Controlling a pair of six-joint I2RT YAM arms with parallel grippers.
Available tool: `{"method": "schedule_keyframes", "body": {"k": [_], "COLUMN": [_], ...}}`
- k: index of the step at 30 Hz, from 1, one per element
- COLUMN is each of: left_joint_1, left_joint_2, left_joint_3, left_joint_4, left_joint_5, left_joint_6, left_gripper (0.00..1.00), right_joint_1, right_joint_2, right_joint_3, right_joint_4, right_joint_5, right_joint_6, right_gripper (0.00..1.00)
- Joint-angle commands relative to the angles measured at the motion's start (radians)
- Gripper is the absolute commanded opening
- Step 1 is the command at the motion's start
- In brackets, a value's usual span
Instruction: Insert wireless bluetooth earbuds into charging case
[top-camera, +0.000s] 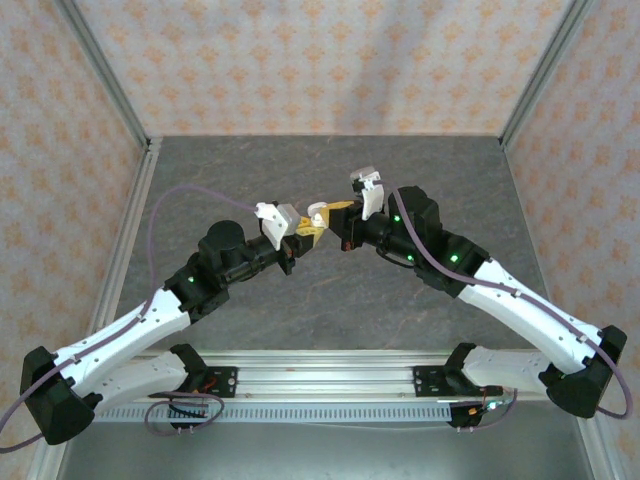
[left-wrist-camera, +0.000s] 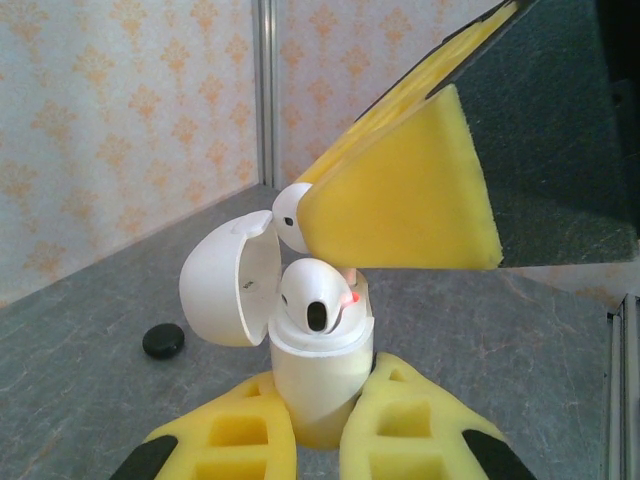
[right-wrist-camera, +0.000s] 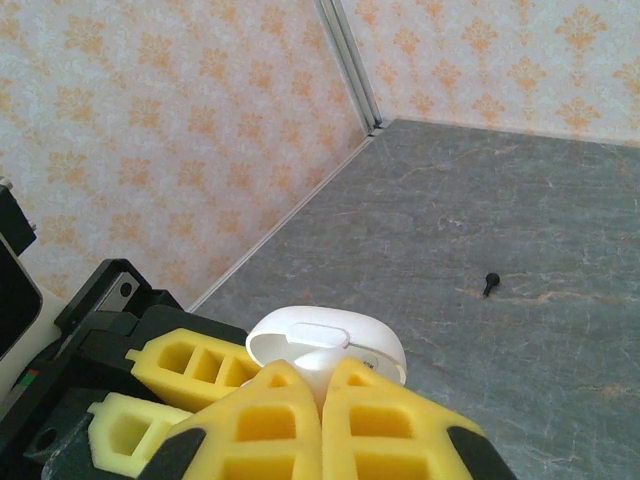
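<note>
Both arms meet at the white charging case (top-camera: 317, 213).
The left gripper (top-camera: 303, 238) touches the case from its near-left, the right gripper (top-camera: 338, 210) is just right of it, and bare grey table (top-camera: 300, 165) lies beyond.

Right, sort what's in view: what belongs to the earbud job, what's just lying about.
Job: white charging case in left claw; white earbud seated in it; second white earbud in right claw.
Lying about: small black thing loose on table; black round piece on table, identity unclear.
</note>
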Motion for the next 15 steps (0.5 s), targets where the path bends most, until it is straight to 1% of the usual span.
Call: {"method": "schedule_keyframes", "body": {"k": [1,5,15], "left_joint_1": [-0.01,-0.011,-0.009], "left_joint_2": [0.004,0.004,0.006], "left_joint_3": [0.051,0.052,0.053], "left_joint_4": [0.038,0.035,0.035], "left_joint_5": [-0.016,-0.017,-0.016], "left_joint_6": [-0.014,-0.016,-0.015], "left_gripper": [0.0,0.0,0.0], "right_joint_1": [0.008,0.007,0.007], "right_joint_2": [0.005,0.008,0.017], "right_joint_3": [-0.016,-0.011,-0.006], "right_joint_4": [-0.002,-0.004,-0.01], "right_joint_5": [-0.019,-0.022,-0.024], "right_joint_6": [0.017,0.029,0.041], "right_gripper": [0.06,0.08,0.08]}}
